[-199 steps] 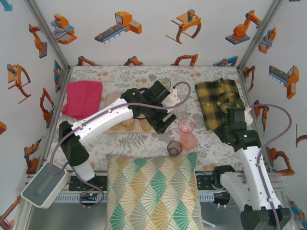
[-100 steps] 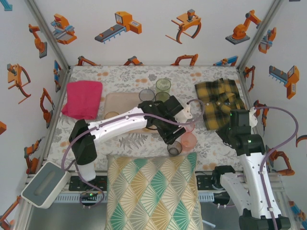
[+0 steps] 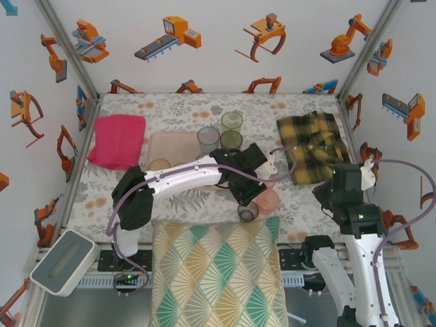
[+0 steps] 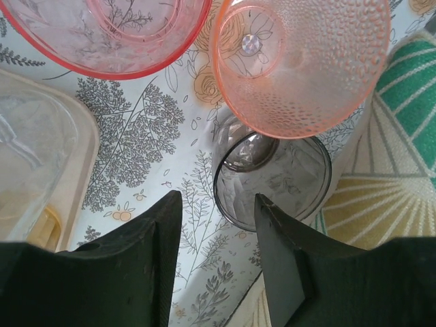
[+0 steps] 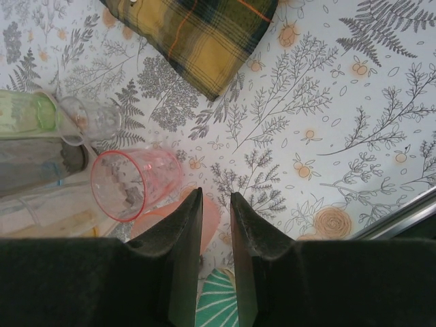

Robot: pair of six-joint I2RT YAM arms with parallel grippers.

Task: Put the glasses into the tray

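Left end effector [image 4: 218, 201] parted (empty), grey glass [image 4: 286, 187] at its tips

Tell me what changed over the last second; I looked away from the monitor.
The left gripper swung from over the tray rightward and nearer, to the grey glass; its jaws stand apart just short of it, gripping nothing. The right gripper drew back toward the near right. The peach glass, tray and plaid shirt stayed put.
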